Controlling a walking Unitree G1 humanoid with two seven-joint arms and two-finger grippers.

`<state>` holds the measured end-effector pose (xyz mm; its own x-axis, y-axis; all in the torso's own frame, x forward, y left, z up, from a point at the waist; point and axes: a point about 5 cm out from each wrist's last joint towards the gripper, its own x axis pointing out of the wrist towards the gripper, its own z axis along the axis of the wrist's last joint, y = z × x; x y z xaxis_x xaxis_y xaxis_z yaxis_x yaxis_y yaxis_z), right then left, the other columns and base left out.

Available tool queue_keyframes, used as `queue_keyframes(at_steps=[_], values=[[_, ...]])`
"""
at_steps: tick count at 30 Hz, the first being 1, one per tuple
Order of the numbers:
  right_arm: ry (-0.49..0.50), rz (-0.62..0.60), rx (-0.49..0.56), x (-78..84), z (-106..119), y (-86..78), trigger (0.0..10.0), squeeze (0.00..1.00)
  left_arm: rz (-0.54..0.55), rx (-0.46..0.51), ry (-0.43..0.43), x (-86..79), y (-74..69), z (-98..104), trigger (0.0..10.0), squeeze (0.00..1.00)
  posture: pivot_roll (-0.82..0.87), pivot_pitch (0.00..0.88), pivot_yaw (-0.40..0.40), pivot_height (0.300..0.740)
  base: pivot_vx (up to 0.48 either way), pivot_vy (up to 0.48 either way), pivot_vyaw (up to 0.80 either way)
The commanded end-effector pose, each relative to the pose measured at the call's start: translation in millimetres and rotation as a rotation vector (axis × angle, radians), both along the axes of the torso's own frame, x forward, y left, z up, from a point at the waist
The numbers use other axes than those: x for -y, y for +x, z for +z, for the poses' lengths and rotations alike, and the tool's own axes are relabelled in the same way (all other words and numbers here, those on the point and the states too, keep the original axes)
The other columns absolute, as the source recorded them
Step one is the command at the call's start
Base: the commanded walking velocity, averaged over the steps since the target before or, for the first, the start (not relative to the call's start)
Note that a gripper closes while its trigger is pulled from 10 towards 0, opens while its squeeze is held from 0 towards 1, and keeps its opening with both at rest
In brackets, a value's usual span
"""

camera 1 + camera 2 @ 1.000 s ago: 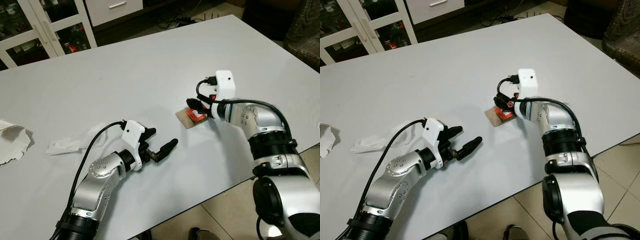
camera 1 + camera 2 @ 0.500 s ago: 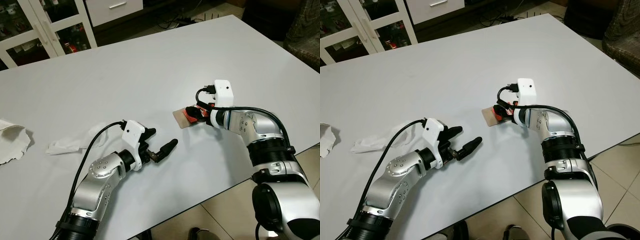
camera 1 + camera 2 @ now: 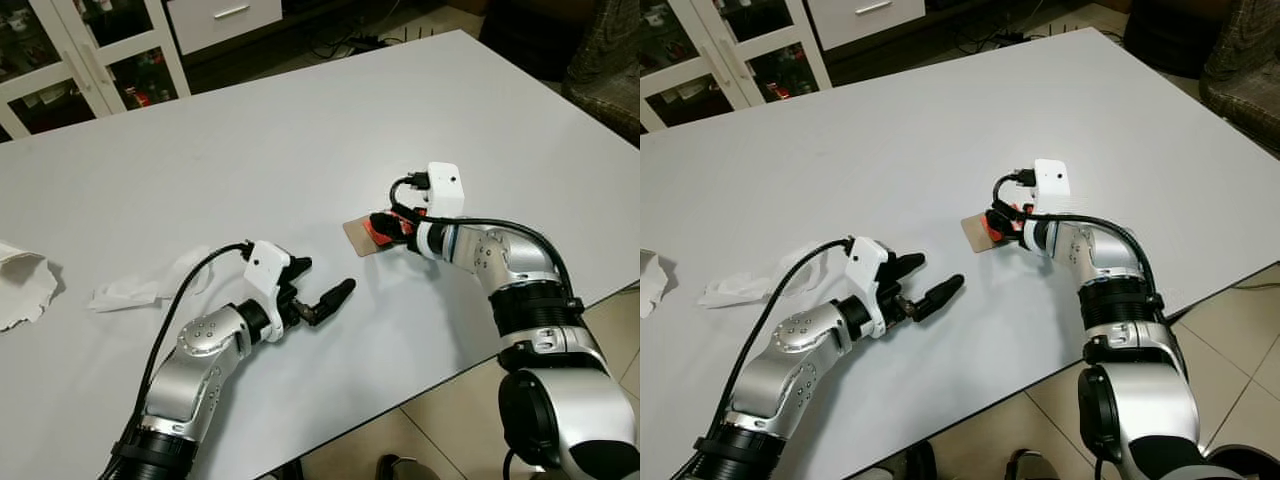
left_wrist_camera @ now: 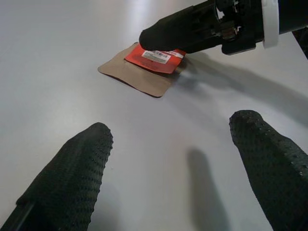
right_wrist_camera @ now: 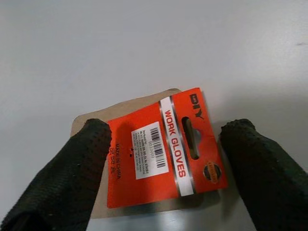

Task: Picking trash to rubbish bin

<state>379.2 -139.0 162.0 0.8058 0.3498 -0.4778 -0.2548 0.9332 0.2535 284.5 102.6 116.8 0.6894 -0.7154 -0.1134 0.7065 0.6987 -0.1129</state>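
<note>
Far out beyond my left claw (image 3: pixel 322 292), at the bench's (image 3: pixel 300 130) edge, lies a crumpled white tissue (image 3: pixel 22 285), and nearer, just behind that arm's elbow cable, a second flattened tissue (image 3: pixel 135 292). Both are well apart from the fingers. My left claw rests low over the bench with its fingers spread wide and nothing between them; it points toward the card ahead of it.

Further right, my right claw (image 3: pixel 992 222) is down at the bench, fingers parted wide, one on each side of the glove packaging card (image 5: pixel 154 154). The card lies flat, a brown backing with a red printed label on top that reads "WORK GLOVES" and carries a barcode. In the right wrist view one finger (image 5: pixel 62 178) overlaps the brown edge while the other finger (image 5: pixel 264 173) sits just beside the red edge; I cannot tell whether either presses on it yet.

I judge the card to be very light, thin and fairly stiff, with a smooth printed face that may slide on the bench rather than lift. Lying flat, it offers no edge to pinch from above, so closing may simply push it along or buckle it. The best hold, I think, is across its short width, getting one fingertip under an edge, or dragging it to the bench's rim first.
</note>
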Motion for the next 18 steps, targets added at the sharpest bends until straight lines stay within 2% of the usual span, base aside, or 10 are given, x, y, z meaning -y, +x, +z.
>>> queue_keyframes(at_steps=[1, 18], values=[[0.024, 0.001, -0.069, -2.0, -16.4, -5.3, 0.0, 0.0, -0.004, -0.011, 0.024, -1.2, -1.8, -2.8, 10.0, 0.0, -0.04, 0.161, 0.062, 0.74, 0.0, 0.0, 0.0], [0.025, 0.0, -0.053, 0.2, -17.5, -4.2, 0.0, 0.0, -0.01, -0.022, 0.016, -1.7, -1.4, -2.2, 10.0, 0.0, -0.04, 0.153, 0.065, 0.74, 0.0, 0.0, 0.0]])
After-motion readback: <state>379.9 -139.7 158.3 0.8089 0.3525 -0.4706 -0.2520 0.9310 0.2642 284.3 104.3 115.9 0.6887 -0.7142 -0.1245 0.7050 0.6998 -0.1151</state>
